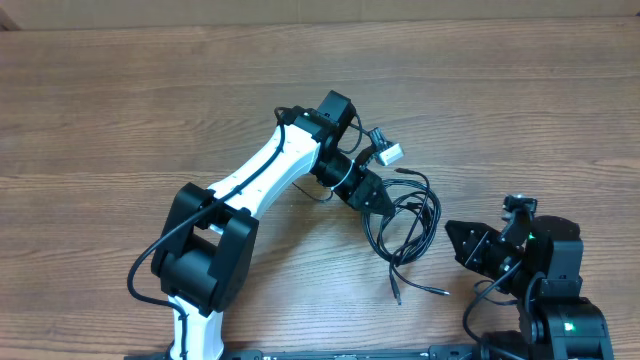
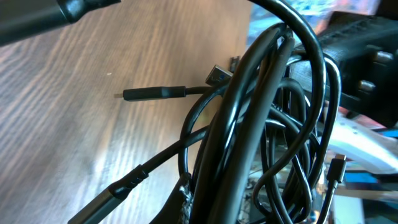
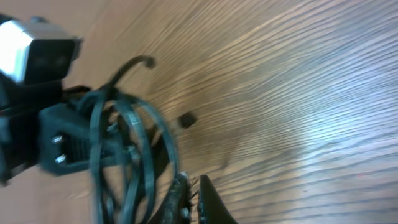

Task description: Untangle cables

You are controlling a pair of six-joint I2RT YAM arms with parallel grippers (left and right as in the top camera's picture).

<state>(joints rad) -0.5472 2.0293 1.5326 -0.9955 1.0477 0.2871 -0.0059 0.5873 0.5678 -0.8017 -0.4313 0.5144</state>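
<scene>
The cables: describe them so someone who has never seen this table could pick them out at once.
On the wooden table, follow the white-and-black left arm to its tool. The cables are the knot of thin black loops bunched at that tool, with loose plug ends trailing toward the front edge. They are about as thick as the wires on the arms.

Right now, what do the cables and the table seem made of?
Cables: probably rubbery black plastic jackets, fairly glossy, catching bright highlights along their curves. Table: wood or wood-look laminate, with brown grain lines and a soft sheen; the pictures cannot settle which.
</scene>
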